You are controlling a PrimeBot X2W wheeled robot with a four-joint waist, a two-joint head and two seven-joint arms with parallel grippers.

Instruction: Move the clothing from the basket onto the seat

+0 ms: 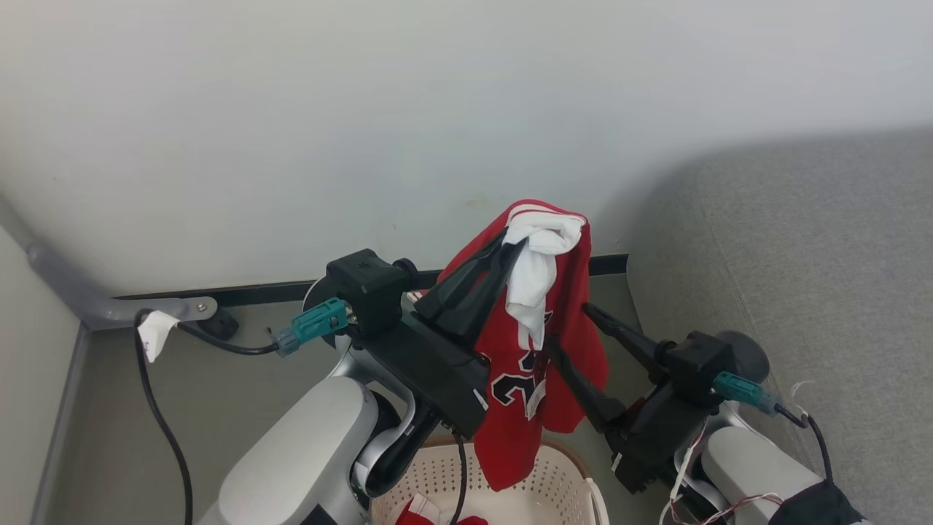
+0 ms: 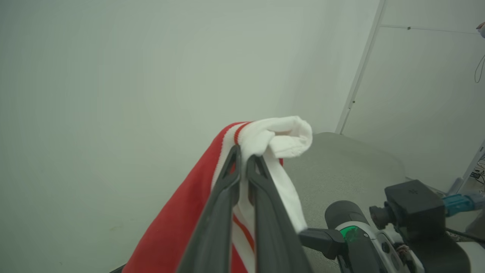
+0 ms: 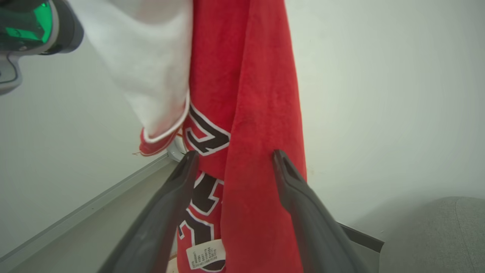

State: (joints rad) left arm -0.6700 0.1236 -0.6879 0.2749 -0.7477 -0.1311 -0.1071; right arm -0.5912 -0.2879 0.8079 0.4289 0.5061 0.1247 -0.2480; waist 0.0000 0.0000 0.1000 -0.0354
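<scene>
The left pincer (image 1: pixel 503 244) clamps the red-and-white fabric jersey (image 1: pixel 543 364), which hangs above the beige perforated plastic basket (image 1: pixel 572 467). The right pincer (image 1: pixel 568 328) stands open just beside it. Best swing it high and rightward over the grey woven seat (image 1: pixel 802 255) before releasing.

Bare indoor test room, plain pale wall (image 1: pixel 364 109), dark skirting strip (image 1: pixel 255 290), grey floor (image 1: pixel 219 408), grey upholstered seat (image 1: pixel 816 255), loose black cable (image 1: pixel 166 435), perforated laundry basket (image 1: pixel 557 485).

red jersey (image 1: pixel 565 343) with black-and-white numerals, beige perforated basket (image 1: pixel 543 485), grey seat (image 1: pixel 802 255)
</scene>
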